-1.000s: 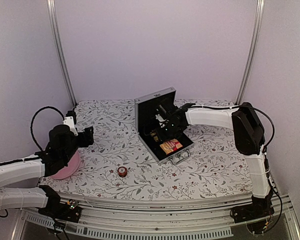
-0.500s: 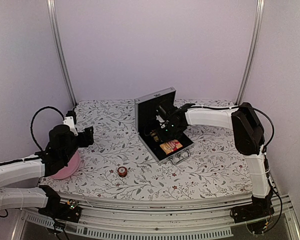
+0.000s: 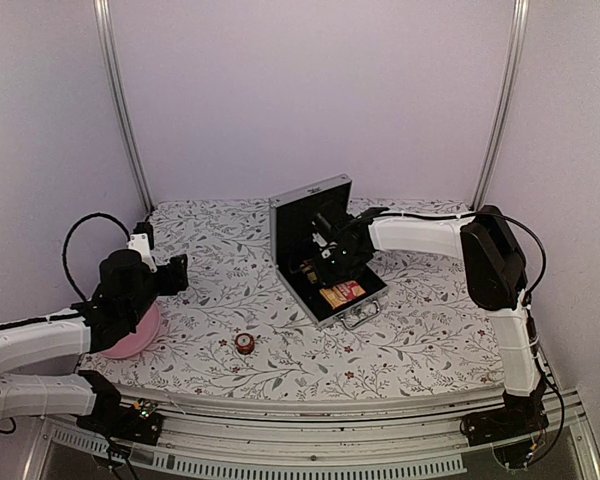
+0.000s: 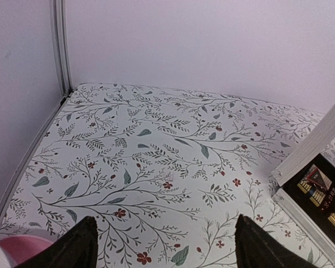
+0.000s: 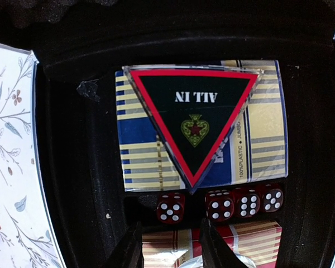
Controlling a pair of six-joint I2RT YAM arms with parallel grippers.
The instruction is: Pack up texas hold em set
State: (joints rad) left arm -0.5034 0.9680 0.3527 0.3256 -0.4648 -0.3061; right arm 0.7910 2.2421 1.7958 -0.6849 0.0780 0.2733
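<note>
With the black-and-red triangle token [image 5: 192, 125] in the silver aluminium briefcase [image 3: 310, 192], our slightly parted, empty right claw [image 5: 169, 226] should next fetch the round red token [image 3: 244, 343] at seven o'clock.

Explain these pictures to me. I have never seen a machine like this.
Two white robot arms stand bolted side by side. One camera looks down from above; one sits on each wrist. The left hand hangs open and empty over the flowered cloth, near a pink plate. The right hand, open and empty, points into the open silver case, where a triangular ALL IN token lies on a blue card pack beside red dice. A round red token lies loose on the cloth.
</note>
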